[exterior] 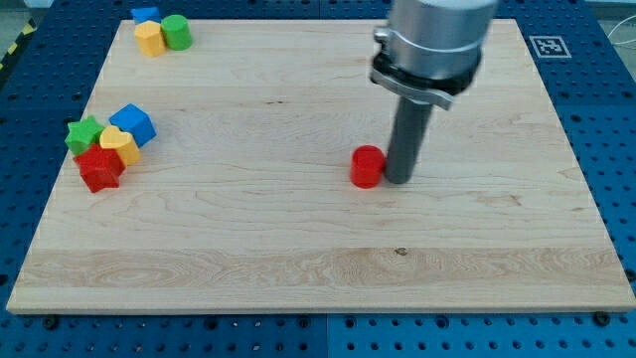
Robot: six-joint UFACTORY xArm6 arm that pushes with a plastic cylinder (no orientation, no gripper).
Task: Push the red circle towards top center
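The red circle [367,166] is a small red cylinder standing a little right of the board's middle. My tip [397,180] rests on the board right beside it, on its right side, touching or nearly touching it. The dark rod rises from there to the grey arm body at the view's top.
At the view's left sit a green star [83,132], a blue block [134,123], a yellow heart-like block [120,145] and a red star-like block [99,169]. At the top left sit a blue block [145,16], a yellow block [149,40] and a green cylinder [176,32]. The wooden board [318,268] lies on a blue perforated table.
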